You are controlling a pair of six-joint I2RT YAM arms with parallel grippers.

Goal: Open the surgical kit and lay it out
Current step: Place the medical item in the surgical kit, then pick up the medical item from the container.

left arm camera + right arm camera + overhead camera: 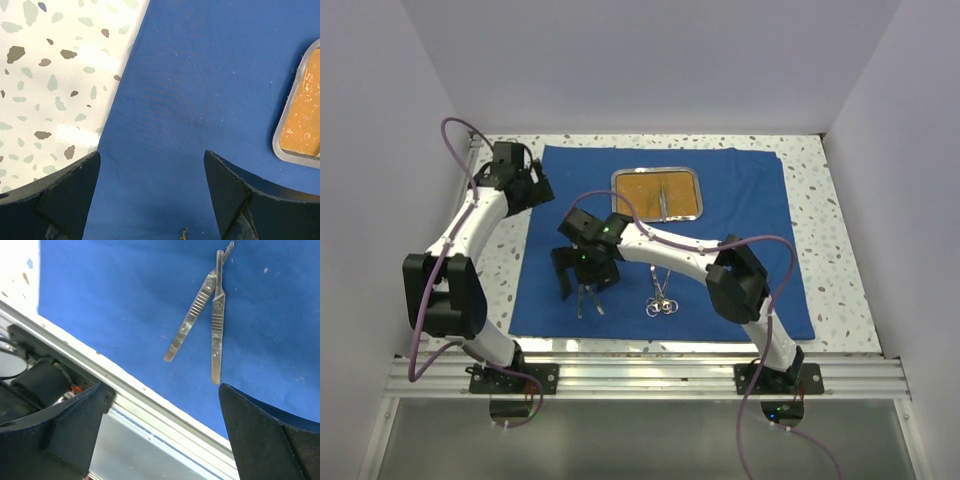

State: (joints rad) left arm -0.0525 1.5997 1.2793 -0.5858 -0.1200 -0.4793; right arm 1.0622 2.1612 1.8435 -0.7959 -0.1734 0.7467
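Royal-blue cloth wrap [750, 250], opened and spread flat over the speckled tabletop [825, 220], filling the middle of the overhead view. Steel tray [658, 170] on the upper centre of the cloth, orange-brown floor facing up, one thin silver instrument [665, 200] lying inside it. Ring-handled instruments [660, 303] out on the cloth below the tray, near the lower edge, rings toward the bottom of the frame. To their left, two flat ribbed silver handles [588, 300], clearer in the right wrist view [216, 325]: touching at their upper ends, splayed apart lower down, flat on the blue cloth [115, 290]. Right claw [582, 288] just above those handles in the overhead view, fingers spread wide and pinching nothing; in its own camera, right claw [160, 435] with dark fingertips [65, 430] at the lower corners, handles clear of both, aluminium rail [150, 405] crossing diagonally beneath. Left claw [538, 190] at the upper left of the cloth, left of the tray and apart from it, also spread and holding nothing; from its wrist, left claw [152, 200] over bare cloth [200, 100], speckled tabletop [50, 75] at upper left, tray rim [280, 135] at the right edge.
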